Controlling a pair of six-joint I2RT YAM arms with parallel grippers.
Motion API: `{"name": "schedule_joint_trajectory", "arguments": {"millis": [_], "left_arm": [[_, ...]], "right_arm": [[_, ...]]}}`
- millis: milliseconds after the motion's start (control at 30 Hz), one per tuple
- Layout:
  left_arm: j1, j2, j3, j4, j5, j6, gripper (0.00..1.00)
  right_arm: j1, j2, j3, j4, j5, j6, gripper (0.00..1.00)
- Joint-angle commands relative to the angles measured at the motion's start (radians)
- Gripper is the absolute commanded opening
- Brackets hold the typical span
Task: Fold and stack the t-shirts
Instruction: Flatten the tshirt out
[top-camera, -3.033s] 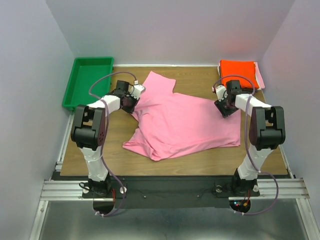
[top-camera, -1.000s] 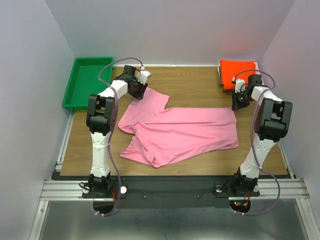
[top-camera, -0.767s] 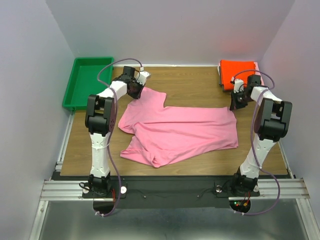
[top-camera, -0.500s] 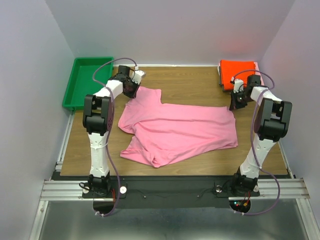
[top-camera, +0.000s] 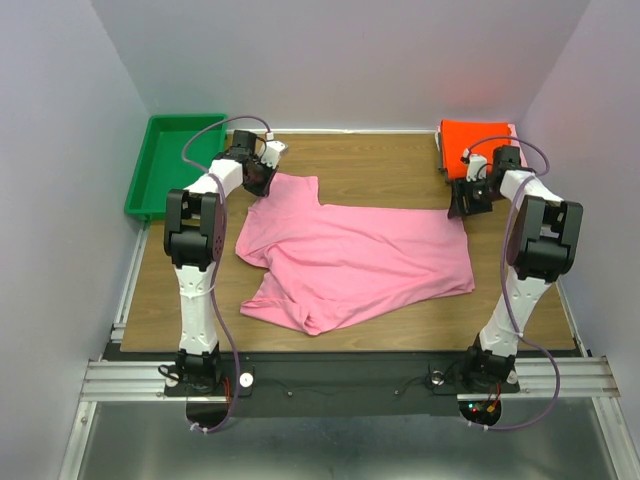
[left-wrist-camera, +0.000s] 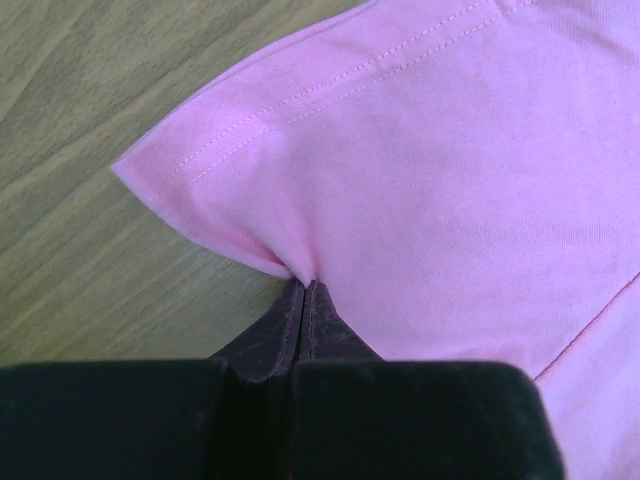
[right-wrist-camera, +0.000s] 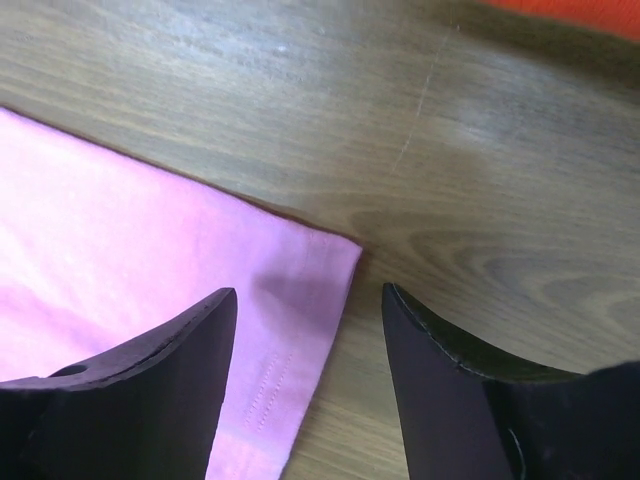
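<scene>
The large pink t-shirt (top-camera: 360, 260) lies spread across the wooden table, crumpled at its near left. My left gripper (top-camera: 258, 178) is at the shirt's far left corner, shut on a pinch of the hemmed fabric (left-wrist-camera: 240, 220); its tips (left-wrist-camera: 303, 287) meet tight. My right gripper (top-camera: 463, 200) stands open over the shirt's far right corner (right-wrist-camera: 320, 260), one finger (right-wrist-camera: 190, 350) above the cloth and the other above bare wood. A folded orange-red t-shirt (top-camera: 478, 146) rests at the back right, with a paler pink one (top-camera: 519, 152) peeking out beside it.
A green plastic tray (top-camera: 160, 195) sits at the back left, on the table. Bare wood (top-camera: 390, 170) shows behind the pink shirt. White walls close in the back and both sides.
The left gripper shut on the shirt's far left corner and drew it left. The right gripper shut briefly, then opened and let go of the far right corner, which now lies flat.
</scene>
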Motion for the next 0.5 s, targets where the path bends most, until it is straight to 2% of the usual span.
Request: {"name": "schedule_joint_trajectory", "arguments": {"millis": [0,200,300,400,467], "left_arm": [[-0.001,-0.037,0.027,-0.016,0.02,0.007,0.0],[-0.001,-0.023,0.038,-0.017,0.021,-0.002,0.0],[-0.001,-0.026,0.038,-0.017,0.017,-0.004,0.0],[-0.001,-0.037,0.017,-0.016,0.017,-0.004,0.0],[0.001,-0.054,-0.013,-0.017,0.018,-0.001,0.0]], "right_arm": [[0.007,0.021,0.055,0.006,-0.025,0.034,0.66],[0.054,0.038,0.038,0.034,0.03,0.038,0.65],[0.07,0.055,0.021,0.051,0.091,0.031,0.59],[0.076,0.056,-0.01,0.063,0.13,0.014,0.44],[0.082,0.033,-0.031,0.061,0.121,-0.006,0.26]]}}
